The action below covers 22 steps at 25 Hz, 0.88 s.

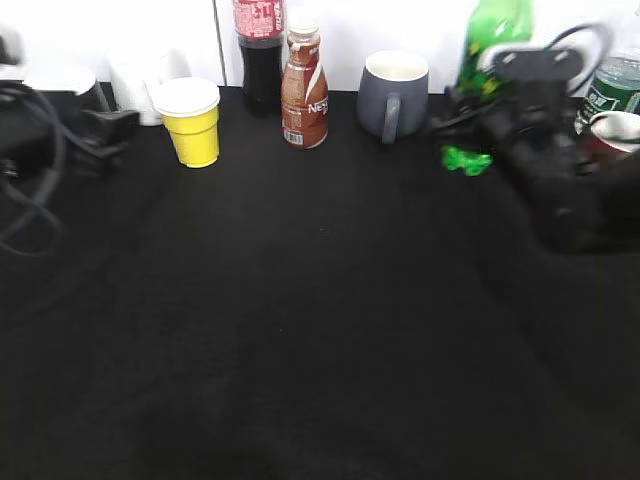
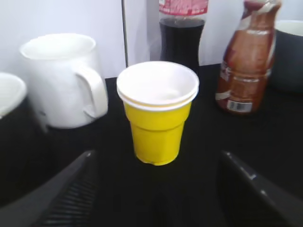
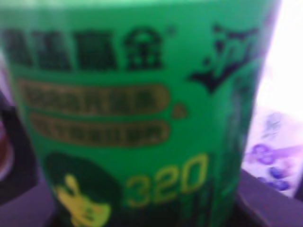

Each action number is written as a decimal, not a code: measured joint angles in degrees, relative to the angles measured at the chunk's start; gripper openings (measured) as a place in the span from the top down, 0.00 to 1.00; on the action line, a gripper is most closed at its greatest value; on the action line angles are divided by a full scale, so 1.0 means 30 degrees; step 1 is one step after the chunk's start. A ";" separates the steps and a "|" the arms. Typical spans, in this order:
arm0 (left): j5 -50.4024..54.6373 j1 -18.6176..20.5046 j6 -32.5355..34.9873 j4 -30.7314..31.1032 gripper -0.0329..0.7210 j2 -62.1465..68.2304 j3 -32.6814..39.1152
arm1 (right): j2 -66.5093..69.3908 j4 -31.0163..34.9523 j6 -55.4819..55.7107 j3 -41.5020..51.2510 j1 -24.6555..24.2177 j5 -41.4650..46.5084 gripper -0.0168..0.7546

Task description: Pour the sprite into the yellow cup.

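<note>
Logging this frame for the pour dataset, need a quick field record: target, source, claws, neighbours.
target: yellow cup, upright, inside looks empty
source: sprite, upright at back right
left claw: open, cup just ahead of the gap, not touching
right claw: at the sprite; label fills its wrist view, grip state unclear
neighbours: white mug left of cup; cola bottle behind; brown drink bottle right; grey mug

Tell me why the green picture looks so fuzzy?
Right wrist view: the camera sits too close to the sprite bottle, so its label blurs, with bright glare at the right edge. Left wrist view: the yellow cup is fairly sharp. Exterior view: the right gripper looks smeared.
</note>
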 joint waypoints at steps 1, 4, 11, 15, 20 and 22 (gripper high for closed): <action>0.1046 0.0000 0.0015 0.0049 0.20 -0.0667 0.0000 | 0.0869 0.0000 -0.0014 -0.0559 0.0000 -0.0062 0.43; 0.1642 0.0000 0.0015 0.0146 0.20 -0.1596 0.0013 | 0.2111 0.0000 -0.0014 -0.1651 0.0000 -0.0452 0.43; 0.1861 0.0000 0.0015 0.0199 0.21 -0.1611 0.0013 | 0.2323 0.0024 -0.0662 -0.1980 0.0018 -0.0902 0.19; 0.1861 0.0000 0.0015 0.0215 0.21 -0.1611 0.0013 | 0.1428 0.0024 -0.0661 -0.0683 0.0018 -0.0568 0.18; 0.2116 0.0000 -0.0166 0.0215 0.21 -0.1674 0.0013 | -0.0341 -0.0386 0.0153 0.1682 0.0018 0.0449 0.19; 0.4561 -0.0177 -0.0697 0.0215 0.21 -0.2209 -0.0027 | -0.2055 -0.0368 0.0170 0.2011 0.0018 0.3481 0.19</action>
